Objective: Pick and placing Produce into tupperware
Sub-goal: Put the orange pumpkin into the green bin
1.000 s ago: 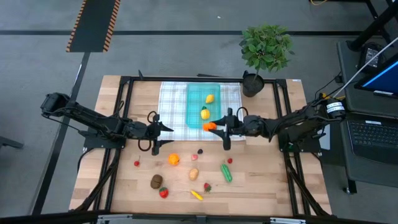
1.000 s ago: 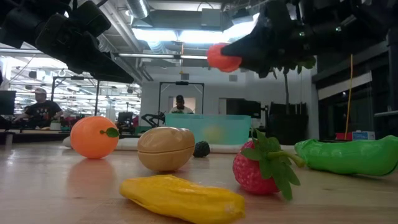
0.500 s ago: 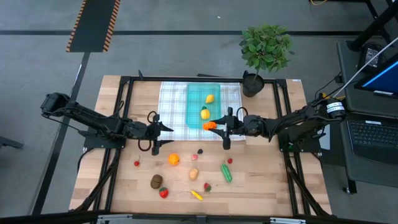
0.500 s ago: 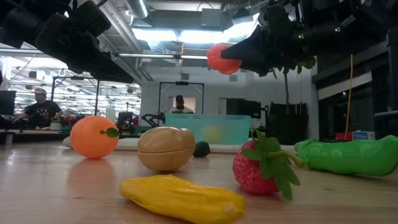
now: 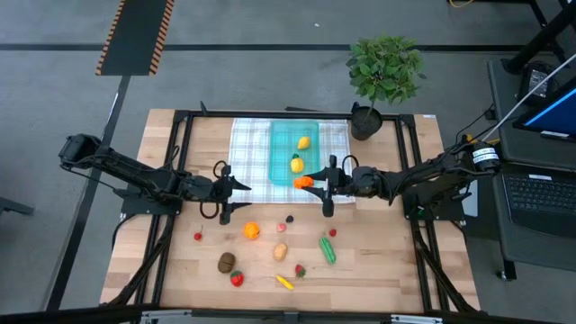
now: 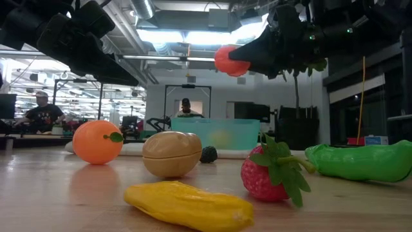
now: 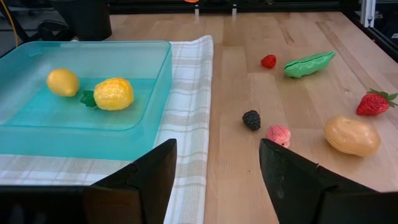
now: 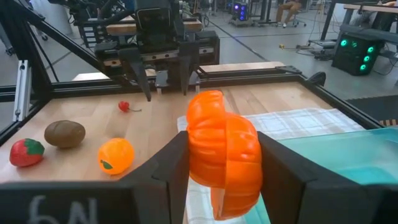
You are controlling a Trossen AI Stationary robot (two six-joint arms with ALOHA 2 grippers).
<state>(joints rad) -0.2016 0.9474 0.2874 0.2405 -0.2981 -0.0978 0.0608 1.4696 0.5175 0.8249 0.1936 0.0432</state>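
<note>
Gripping an orange piece (image 8: 222, 158), right gripper (image 8: 217, 168) (over tupperware (image 5: 292, 154) edge), left gripper (image 7: 214, 171) open.

tupperware (image 7: 74, 124) cropped, plant (image 6: 302, 67) behind arm

Even, bright overhead light covers my surface (image 5: 378, 261); shadows beneath it are short and soft. At table height, ceiling lamps (image 6: 193, 35) glare white, my arms read as dark silhouettes, and the near yellow piece (image 6: 190, 205) is soft-focused.
</note>
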